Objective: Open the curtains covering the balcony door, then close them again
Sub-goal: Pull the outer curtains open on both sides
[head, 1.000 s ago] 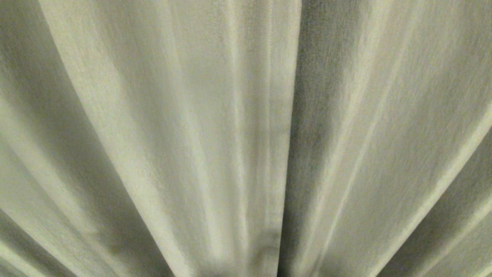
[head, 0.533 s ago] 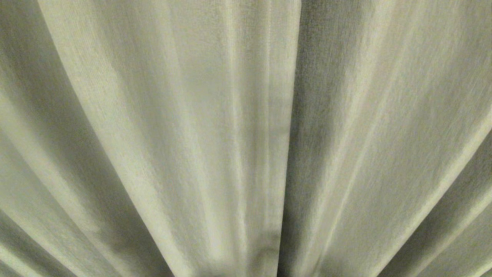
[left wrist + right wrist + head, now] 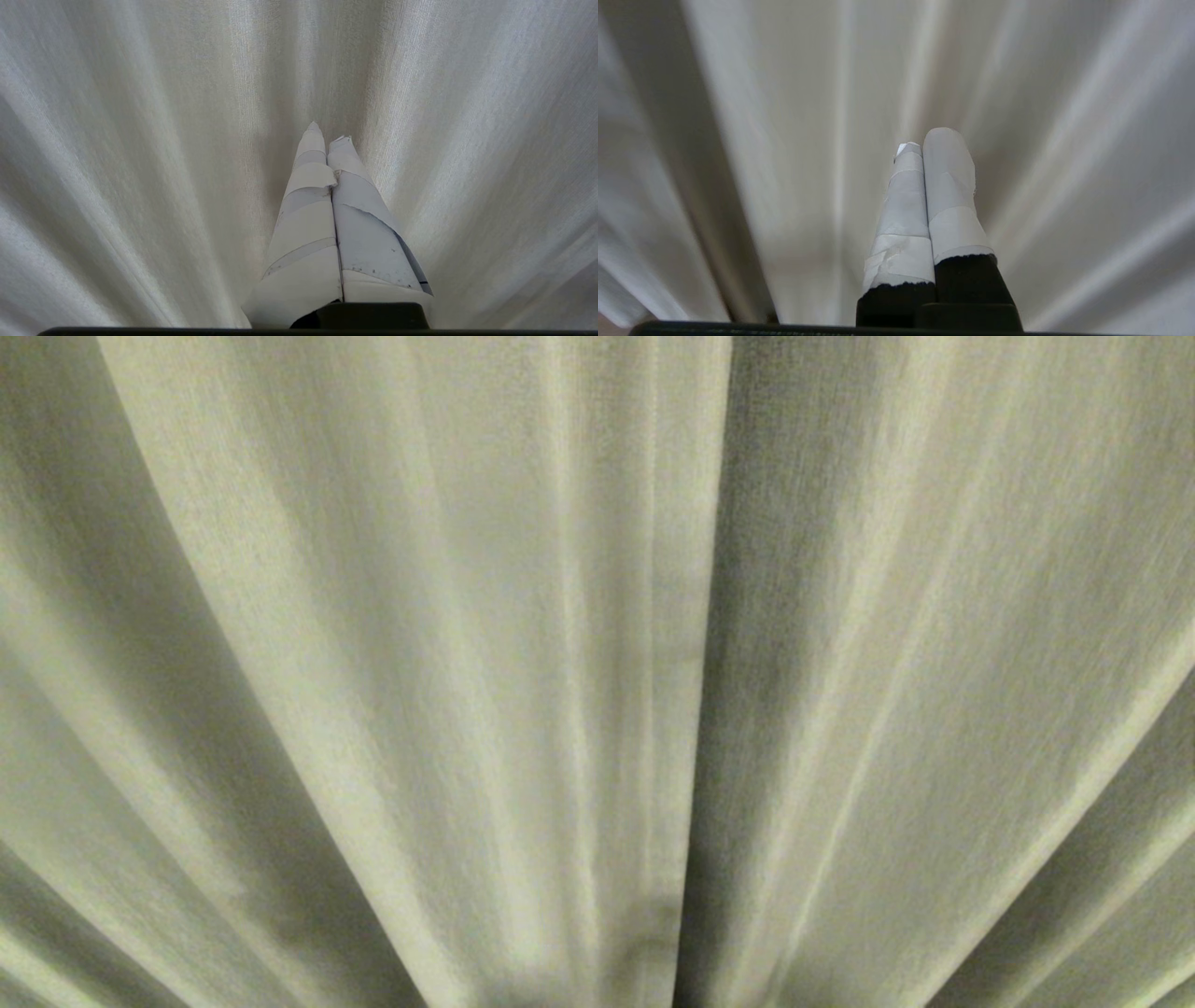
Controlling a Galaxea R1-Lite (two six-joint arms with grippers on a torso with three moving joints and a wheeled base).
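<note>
The cream curtains (image 3: 420, 644) fill the head view with long pleats. A hemmed edge (image 3: 686, 663) of one panel overlaps the other panel (image 3: 934, 663) near the middle. The balcony door is hidden behind them. Neither arm shows in the head view. In the left wrist view my left gripper (image 3: 327, 133) has its white-taped fingers pressed together, empty, pointing at the curtain fabric (image 3: 140, 163) close ahead. In the right wrist view my right gripper (image 3: 929, 140) is likewise shut and empty, facing the pleats (image 3: 784, 140).
A dark fold or gap (image 3: 705, 200) runs down between pleats in the right wrist view. Nothing but fabric surrounds both grippers.
</note>
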